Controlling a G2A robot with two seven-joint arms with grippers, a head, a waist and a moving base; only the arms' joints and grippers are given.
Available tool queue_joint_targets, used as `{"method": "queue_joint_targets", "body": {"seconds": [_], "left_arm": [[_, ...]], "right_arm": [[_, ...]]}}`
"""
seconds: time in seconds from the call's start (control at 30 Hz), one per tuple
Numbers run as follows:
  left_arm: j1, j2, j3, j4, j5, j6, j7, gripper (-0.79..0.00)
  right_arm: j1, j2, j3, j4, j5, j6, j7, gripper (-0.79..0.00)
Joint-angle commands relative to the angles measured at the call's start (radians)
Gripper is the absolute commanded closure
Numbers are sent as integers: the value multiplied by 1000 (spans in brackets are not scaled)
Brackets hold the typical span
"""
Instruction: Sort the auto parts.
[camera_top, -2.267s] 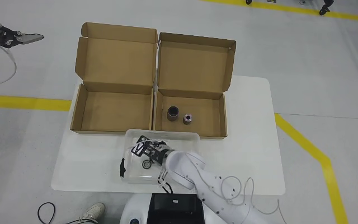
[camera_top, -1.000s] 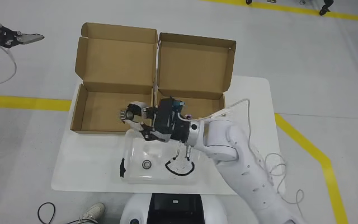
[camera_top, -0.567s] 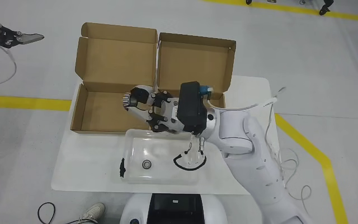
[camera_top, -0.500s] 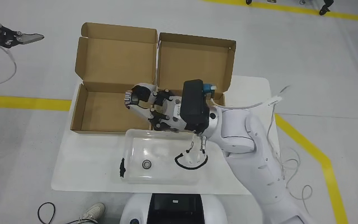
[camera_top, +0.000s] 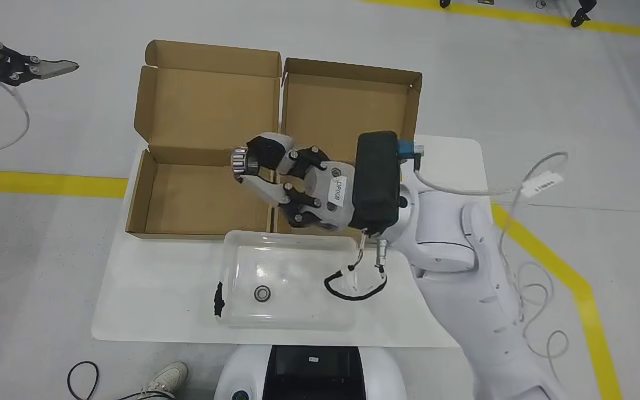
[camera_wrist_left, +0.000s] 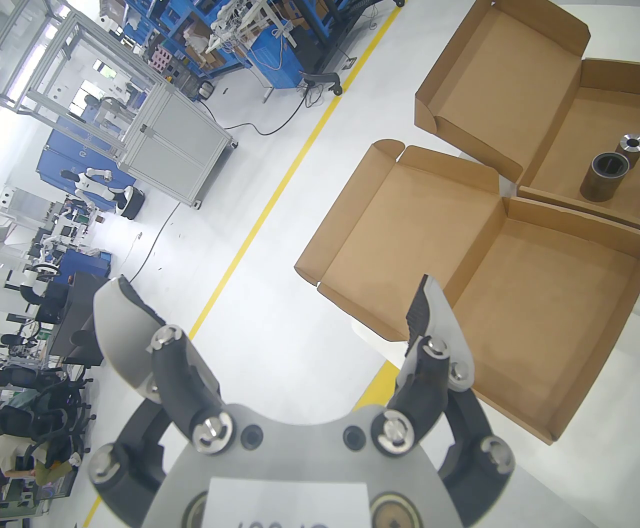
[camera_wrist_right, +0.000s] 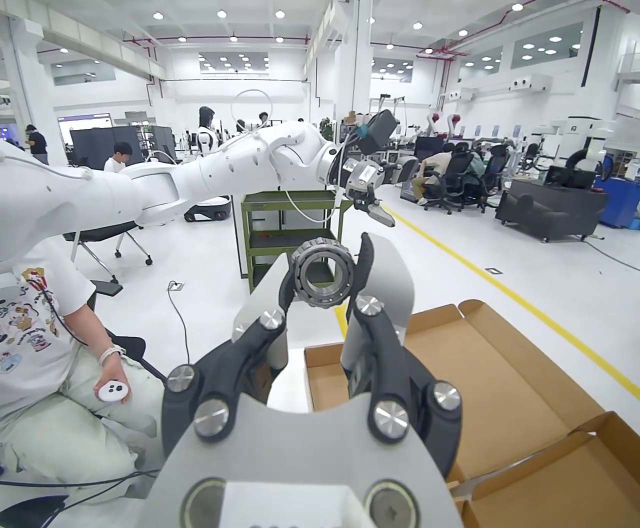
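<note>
My right gripper is shut on a toothed metal bearing ring, held in the air above the back of the left cardboard box. That box has nothing in it. The right cardboard box holds a dark cylinder and a small silver part; in the top view the arm covers them. A clear plastic tray near the table's front holds a small ring. My left gripper hangs open, off the table to the far left.
A small black part lies at the tray's left edge. Both box lids stand open toward the back. The white table has bare room to the right of the boxes. A yellow floor line runs past the table.
My right gripper has risen out of the tray with the bearing ring and swung back and up, from the tray to above the left box. The left arm has kept still.
</note>
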Motion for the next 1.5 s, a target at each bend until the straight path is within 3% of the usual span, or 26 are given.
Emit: {"method": "queue_joint_targets", "body": {"seconds": [0.0,0.33,0.7,0.93,1.13,1.47], "left_arm": [[0,0,0,0,0,0,0,-785],[0,0,0,0,0,0,0,-785],[0,0,0,0,0,0,0,-785],[0,0,0,0,0,0,0,-785],[0,0,0,0,0,0,0,-785],[0,0,0,0,0,0,0,-785]], "right_arm": [[-5,2,4,-9,-2,2,0,0],[-11,11,6,-15,-11,12,-1,0],[-45,19,-52,47,-138,64,40,0],[-72,23,-123,84,-333,175,148,0],[-76,20,-174,168,-375,199,165,0],[32,-19,-307,316,-452,342,253,0]]}}
